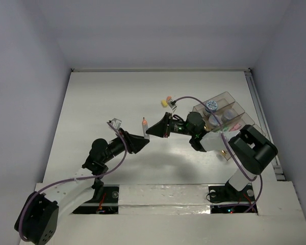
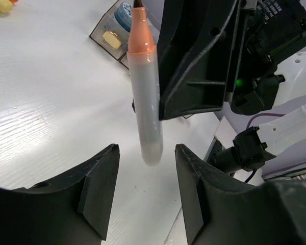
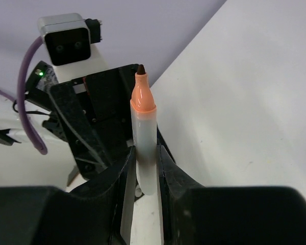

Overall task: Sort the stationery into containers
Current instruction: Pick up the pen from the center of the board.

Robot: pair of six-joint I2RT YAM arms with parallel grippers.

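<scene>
Orange pen [image 3: 143, 138] clamped in my right jaws, tip up
My left jaws stand apart on both sides of its blunt end, not touching; its long axis runs straight out from them

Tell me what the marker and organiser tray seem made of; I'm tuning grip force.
Marker: likely plastic; frosted grey barrel with a soft sheen, matte orange collar, dark tip that may be felt. Organiser tray: clear smoky-brown plastic, probably rigid; its tinted walls are see-through with straight, crisp edges.
</scene>
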